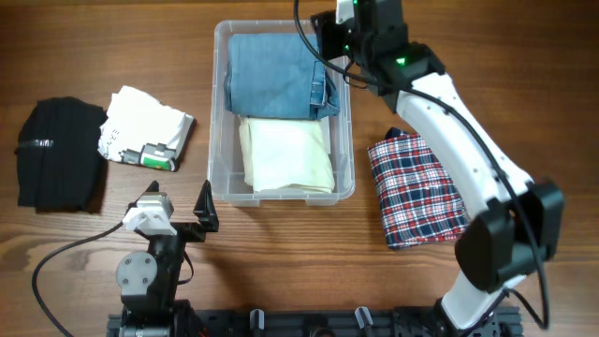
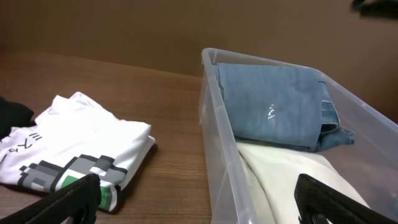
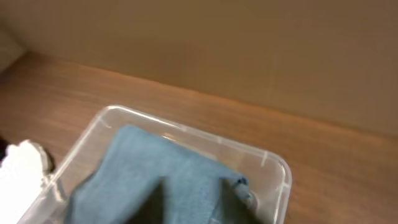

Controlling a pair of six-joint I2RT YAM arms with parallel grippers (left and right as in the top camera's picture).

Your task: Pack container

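The right gripper (image 1: 329,42) hangs over the container's (image 1: 217,112) far right corner, and I cannot tell how its jaws stand; the plaid cloth (image 1: 416,192) lies behind it toward its base, long axis fore-and-aft, nearest this arm. The left gripper (image 1: 178,198) gapes wide, the container just ahead to its right

We see the container (image 1: 217,112), a clear rectangular plastic tub with rounded corners and a rimmed edge, standing upright and open-topped on the bench (image 1: 281,243). It lies just ahead and right of the left jaws, its far right corner beneath the right jaws. Inside, folded blue denim (image 1: 276,80) fills the far end and folded cream cloth (image 1: 285,154) the near end.
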